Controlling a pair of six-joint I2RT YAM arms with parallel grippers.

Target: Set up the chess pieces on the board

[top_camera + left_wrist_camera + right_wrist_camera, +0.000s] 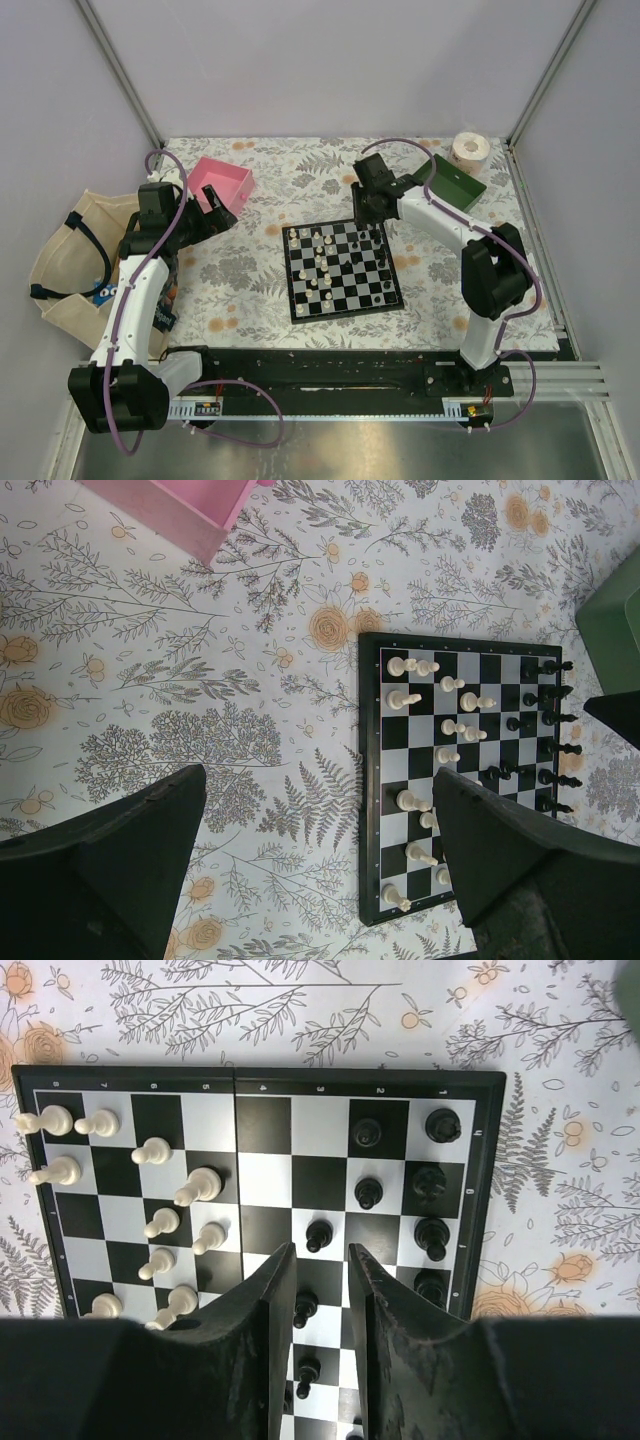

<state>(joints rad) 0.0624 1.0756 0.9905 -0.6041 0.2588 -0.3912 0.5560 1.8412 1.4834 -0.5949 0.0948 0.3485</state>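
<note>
Board [348, 313] sits mid-surface, white pieces [199, 1185] on its left side, black pieces [369, 1192] on its right, some out of line. Our right jaws hang a little apart over a black pawn [305, 1307]. Our left jaws are wide apart and empty. We think we are tidying black, so next we must pinch one tiny piece without bumping the others.

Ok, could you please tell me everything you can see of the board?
The board is a small square, chequered black and white inside a black border with tiny white markings. It lies flat on the floral cloth, slightly skewed, mid-table. White pieces stand on one half, black pieces on the other. The right hand hovers over the black half, fingers slightly apart; contact cannot be told.
</note>
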